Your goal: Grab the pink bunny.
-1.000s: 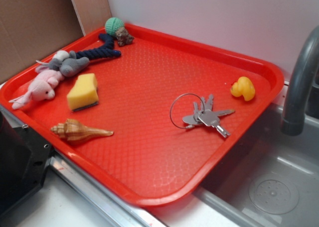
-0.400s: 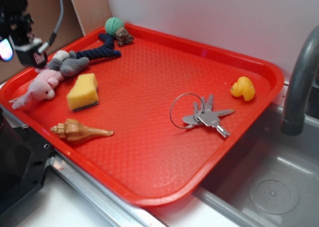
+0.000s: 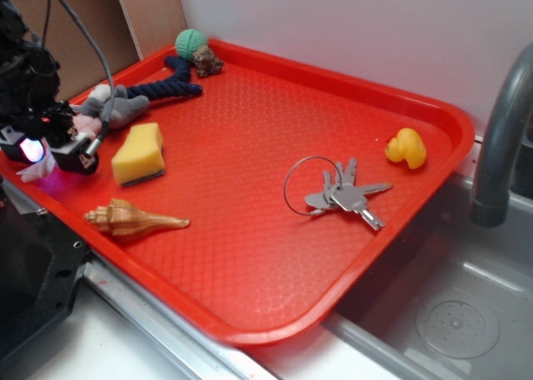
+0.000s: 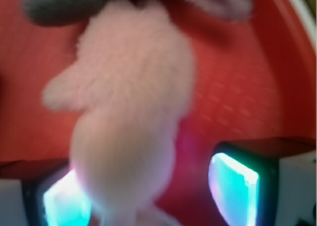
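The pink bunny (image 4: 131,102) lies at the left end of the red tray (image 3: 250,230), and my gripper (image 3: 57,157) has come down over it. From outside, only a bit of the bunny (image 3: 84,127) shows behind the fingers. In the wrist view my gripper (image 4: 148,196) is open around its head. The left lit pad (image 4: 64,201) is against the plush, while a strip of bare tray (image 4: 233,87) separates it from the right pad (image 4: 233,189). The grey plush animal (image 4: 64,8) lies just beyond the bunny's far end.
The grey plush (image 3: 125,109) and a yellow sponge (image 3: 139,152) sit close to the gripper's right. A shell (image 3: 129,219) lies near the tray's front rim. Further off are a blue rope toy (image 3: 171,84), green ball (image 3: 191,41), keys (image 3: 341,195), rubber duck (image 3: 406,147) and a faucet (image 3: 500,138).
My gripper entered from the upper left and dropped down onto the bunny, now covering most of it. The bunny and the other objects have stayed in place.
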You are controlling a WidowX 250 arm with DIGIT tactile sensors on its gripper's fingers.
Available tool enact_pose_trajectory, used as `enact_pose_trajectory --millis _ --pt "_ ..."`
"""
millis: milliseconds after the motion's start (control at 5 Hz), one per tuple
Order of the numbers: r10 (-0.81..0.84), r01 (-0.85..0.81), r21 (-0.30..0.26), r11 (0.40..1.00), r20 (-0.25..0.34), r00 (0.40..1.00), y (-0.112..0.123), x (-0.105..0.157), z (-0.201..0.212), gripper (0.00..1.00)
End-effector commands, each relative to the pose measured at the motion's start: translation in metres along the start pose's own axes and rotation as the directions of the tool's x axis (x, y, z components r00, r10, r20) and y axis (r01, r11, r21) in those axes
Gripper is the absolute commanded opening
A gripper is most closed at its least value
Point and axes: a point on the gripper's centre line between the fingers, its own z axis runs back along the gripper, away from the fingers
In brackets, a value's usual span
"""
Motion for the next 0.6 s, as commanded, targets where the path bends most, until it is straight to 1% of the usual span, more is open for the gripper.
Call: enact_pose_trajectory --millis 0,200,400 --pt "-0.035 0.037 0.036 0.999 -0.052 0.998 -0.0098 0.0211 -0.0297 1.00" --pt "-0.014 0.016 0.037 0.999 -0.061 0.998 -0.0111 0.0216 -0.0289 0.00" --pt "0.007 -0.004 0.028 1.000 -0.076 0.997 -0.0095 0.0217 -0.0270 0.00"
